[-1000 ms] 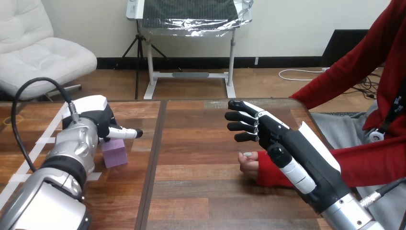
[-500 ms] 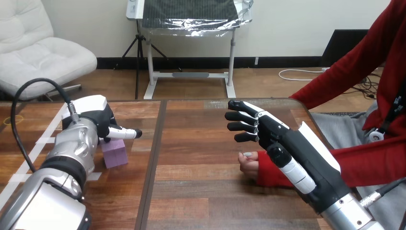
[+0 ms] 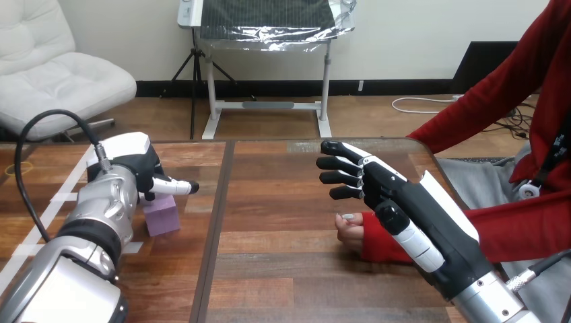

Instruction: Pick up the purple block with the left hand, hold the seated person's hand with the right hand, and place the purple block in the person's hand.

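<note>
left hand (image 3: 137, 167) over purple block (image 3: 161, 219) | right hand (image 3: 397, 198) spread above person's hand (image 3: 349, 231)

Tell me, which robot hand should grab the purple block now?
Probably the left robot hand. It sits right at the purple block, which rests on the table. The right robot hand is open on the other side, near the person's hand.

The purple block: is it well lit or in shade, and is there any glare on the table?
Head view: the purple block has an evenly lit front face, while its top is partly hidden under the left hand. Also in the head view, the wooden table shows only a soft pale sheen along its far edge, with no harsh glare.
</note>
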`<action>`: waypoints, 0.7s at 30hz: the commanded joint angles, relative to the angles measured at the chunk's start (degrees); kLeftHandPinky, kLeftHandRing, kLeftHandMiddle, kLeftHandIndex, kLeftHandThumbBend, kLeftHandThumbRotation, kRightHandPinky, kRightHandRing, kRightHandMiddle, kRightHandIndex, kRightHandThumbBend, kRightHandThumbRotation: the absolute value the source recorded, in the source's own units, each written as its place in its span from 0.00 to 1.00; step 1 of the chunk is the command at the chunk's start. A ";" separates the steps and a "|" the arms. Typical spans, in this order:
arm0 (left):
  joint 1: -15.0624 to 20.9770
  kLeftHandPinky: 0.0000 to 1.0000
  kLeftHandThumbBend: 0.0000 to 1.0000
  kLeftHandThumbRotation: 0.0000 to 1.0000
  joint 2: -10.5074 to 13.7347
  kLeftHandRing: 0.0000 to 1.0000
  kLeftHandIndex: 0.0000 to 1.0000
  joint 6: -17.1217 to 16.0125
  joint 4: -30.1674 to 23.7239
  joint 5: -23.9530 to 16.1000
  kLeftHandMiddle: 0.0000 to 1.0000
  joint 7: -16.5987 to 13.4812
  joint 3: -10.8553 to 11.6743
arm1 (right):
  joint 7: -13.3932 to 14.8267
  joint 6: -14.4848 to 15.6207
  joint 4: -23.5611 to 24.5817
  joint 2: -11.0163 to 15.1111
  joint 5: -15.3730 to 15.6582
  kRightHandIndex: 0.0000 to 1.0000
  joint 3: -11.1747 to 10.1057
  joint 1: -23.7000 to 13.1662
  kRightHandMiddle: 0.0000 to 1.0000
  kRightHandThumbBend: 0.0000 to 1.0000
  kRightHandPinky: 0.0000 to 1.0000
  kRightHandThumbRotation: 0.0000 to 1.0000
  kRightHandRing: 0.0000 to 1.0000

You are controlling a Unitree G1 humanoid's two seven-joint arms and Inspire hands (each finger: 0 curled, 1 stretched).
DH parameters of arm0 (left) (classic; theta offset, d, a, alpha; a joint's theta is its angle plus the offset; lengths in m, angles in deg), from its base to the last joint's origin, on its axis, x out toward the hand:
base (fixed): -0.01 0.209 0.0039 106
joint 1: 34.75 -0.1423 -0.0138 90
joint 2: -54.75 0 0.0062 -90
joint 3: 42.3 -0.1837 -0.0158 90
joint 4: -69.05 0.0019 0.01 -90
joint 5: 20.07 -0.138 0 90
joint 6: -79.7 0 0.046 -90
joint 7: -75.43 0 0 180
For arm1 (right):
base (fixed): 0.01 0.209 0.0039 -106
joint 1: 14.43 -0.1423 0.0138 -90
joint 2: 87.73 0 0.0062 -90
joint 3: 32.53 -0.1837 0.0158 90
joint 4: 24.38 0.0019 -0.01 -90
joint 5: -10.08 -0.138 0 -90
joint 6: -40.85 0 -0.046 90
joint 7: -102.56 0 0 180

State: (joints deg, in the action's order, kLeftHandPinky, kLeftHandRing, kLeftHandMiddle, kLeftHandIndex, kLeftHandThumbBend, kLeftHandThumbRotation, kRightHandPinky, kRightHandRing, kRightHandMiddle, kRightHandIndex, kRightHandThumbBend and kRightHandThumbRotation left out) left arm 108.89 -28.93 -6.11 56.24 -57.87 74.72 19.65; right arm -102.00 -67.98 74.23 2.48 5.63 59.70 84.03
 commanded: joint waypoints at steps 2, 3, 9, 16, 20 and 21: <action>2.42 0.20 0.66 0.64 1.35 0.29 0.50 -1.12 -1.47 0.60 0.37 -2.28 1.04 | 0.68 -0.64 0.84 0.33 -0.10 0.90 -0.95 -2.77 0.87 0.97 0.79 1.00 0.84; 2.39 0.20 0.66 0.64 1.45 0.28 0.50 -1.60 -1.62 0.94 0.36 -2.63 1.39 | 0.80 -0.62 0.84 0.31 0.04 0.90 -0.97 -2.76 0.87 0.97 0.79 1.00 0.84; 2.65 0.13 0.66 0.62 1.76 0.20 0.42 -2.75 -2.12 2.11 0.27 -3.12 2.64 | 0.83 -0.59 0.73 0.42 0.15 0.90 -1.05 -2.79 0.86 0.97 0.79 1.00 0.84; 3.00 0.05 0.65 0.60 2.34 0.10 0.29 -4.48 -2.85 3.37 0.16 -2.97 3.98 | 0.74 -0.29 0.90 0.51 0.06 0.90 -1.05 -2.81 0.86 0.97 0.79 1.00 0.84; 3.62 0.02 0.64 0.60 2.54 0.07 0.28 -4.41 -3.63 3.84 0.14 -1.90 4.54 | 0.80 -0.23 0.89 0.49 0.13 0.90 -1.05 -2.82 0.87 0.97 0.79 1.00 0.84; 3.82 0.02 0.64 0.59 2.62 0.07 0.28 -4.33 -4.04 4.08 0.14 -1.51 4.78 | 0.82 -0.16 0.92 0.51 0.19 0.90 -1.05 -2.81 0.87 0.97 0.79 1.00 0.84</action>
State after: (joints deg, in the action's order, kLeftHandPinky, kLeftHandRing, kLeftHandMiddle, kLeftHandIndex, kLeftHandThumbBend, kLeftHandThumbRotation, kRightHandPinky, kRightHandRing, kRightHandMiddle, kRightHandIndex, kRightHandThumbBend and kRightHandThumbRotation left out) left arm 108.89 -28.54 -9.88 55.59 -54.37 73.05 23.47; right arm -101.92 -67.89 74.23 2.48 5.76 59.69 84.03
